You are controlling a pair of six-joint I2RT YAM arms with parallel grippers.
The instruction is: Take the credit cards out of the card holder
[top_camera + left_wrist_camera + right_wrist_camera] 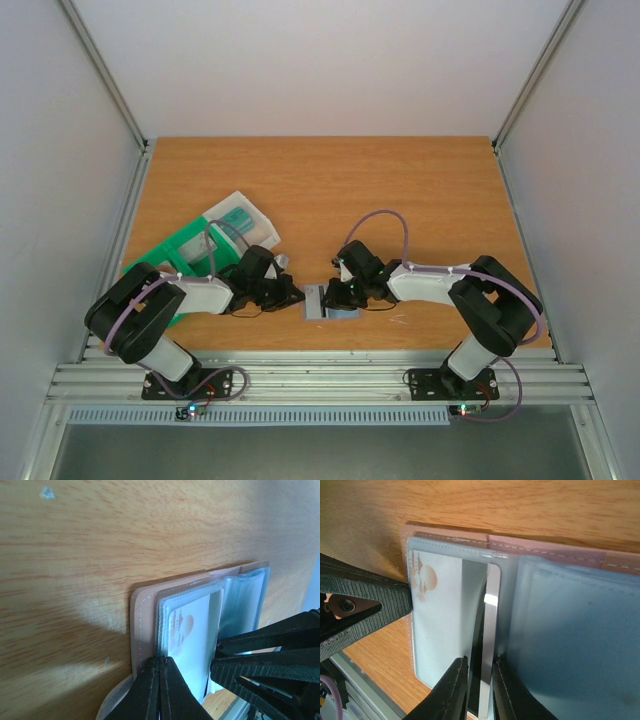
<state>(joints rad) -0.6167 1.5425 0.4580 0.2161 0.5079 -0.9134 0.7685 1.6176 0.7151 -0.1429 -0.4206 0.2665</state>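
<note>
The card holder lies open on the table between both grippers, with a pinkish-grey cover and clear sleeves. A pale blue credit card with an orange print sits in its left sleeve; it also shows in the left wrist view. My left gripper is shut on the holder's left sleeve edge. My right gripper has its jaws drawn in to a narrow gap around the right edge of the card in the left sleeve. In the top view the left gripper and right gripper nearly meet.
A green compartment tray and a clear plastic box lie behind my left arm. The table's front edge and a metal rail run close below the holder. Bare wood stretches behind.
</note>
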